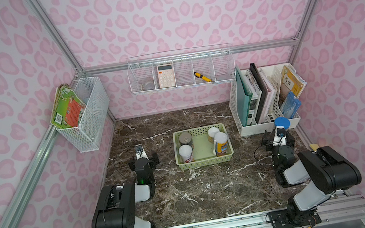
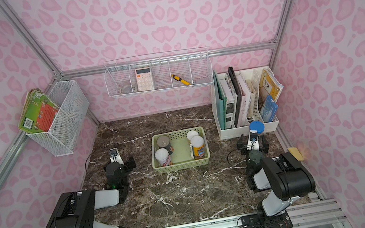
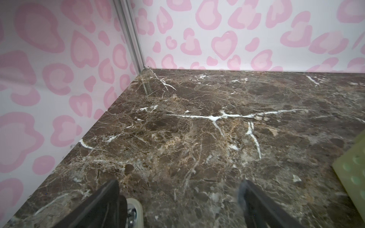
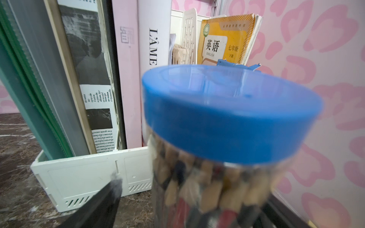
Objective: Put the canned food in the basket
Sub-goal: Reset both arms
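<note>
All four cans (image 1: 185, 153) stand inside the basket (image 1: 205, 164) at mid-tabletop (image 1: 201, 191); with the left gripper (image 3: 179, 187) and right gripper (image 1: 278, 138) showing wide, empty jaws, good practice is judged to be resting clear (never closing on the pencil jar (image 1: 281, 123) just beside the right one).

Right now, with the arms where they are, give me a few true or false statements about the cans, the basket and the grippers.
All four cans stand inside the green basket. True.
The left gripper holds a can. False: it is open and empty above bare table.
The blue-lidded jar is in the green basket. False: it stands in front of the white file rack.
A calculator sits in the back wire basket. True.
</note>
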{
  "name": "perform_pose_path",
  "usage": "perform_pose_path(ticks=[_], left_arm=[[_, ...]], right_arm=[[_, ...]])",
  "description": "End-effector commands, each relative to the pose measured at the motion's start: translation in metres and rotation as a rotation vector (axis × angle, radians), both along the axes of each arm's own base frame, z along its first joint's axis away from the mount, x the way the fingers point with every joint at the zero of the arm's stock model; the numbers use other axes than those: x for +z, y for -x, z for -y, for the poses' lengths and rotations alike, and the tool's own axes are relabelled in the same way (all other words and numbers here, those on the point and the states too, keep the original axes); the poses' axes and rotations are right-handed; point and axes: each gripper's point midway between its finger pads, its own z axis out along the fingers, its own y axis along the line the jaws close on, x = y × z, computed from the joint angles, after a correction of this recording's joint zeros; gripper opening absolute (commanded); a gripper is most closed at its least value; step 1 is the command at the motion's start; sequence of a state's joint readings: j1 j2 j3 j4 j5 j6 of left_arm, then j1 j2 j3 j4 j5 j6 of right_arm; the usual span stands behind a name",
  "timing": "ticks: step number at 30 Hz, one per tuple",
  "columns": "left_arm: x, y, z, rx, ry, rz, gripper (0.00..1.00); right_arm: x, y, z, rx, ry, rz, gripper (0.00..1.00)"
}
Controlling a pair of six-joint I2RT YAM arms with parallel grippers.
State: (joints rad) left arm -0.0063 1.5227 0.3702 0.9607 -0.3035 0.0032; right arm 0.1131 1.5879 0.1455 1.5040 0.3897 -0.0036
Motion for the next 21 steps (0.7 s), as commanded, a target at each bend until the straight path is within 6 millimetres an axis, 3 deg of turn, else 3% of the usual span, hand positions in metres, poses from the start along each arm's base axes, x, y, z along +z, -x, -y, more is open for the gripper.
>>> perform_pose_path(ticks=[1,3,21], left_arm=[[-0.0175,-0.0053,-0.0062,-0.014,0.104,-0.083,0.99],[-0.0228,-0.0063,-0.0136,0.006,0.127,-0.08,0.99],[-0.0242,-0.0044,-0.0138,0.008,0.13,-0.091,0.99]], right_arm=[[0.0024,-0.001,-0.0006,0.002,-0.011,0.011,1.0],[0.0023,-0.0011,-0.0006,0.002,-0.01,0.01,1.0],[0.0021,-0.0009,-0.0007,0.003,-0.01,0.01,1.0]])
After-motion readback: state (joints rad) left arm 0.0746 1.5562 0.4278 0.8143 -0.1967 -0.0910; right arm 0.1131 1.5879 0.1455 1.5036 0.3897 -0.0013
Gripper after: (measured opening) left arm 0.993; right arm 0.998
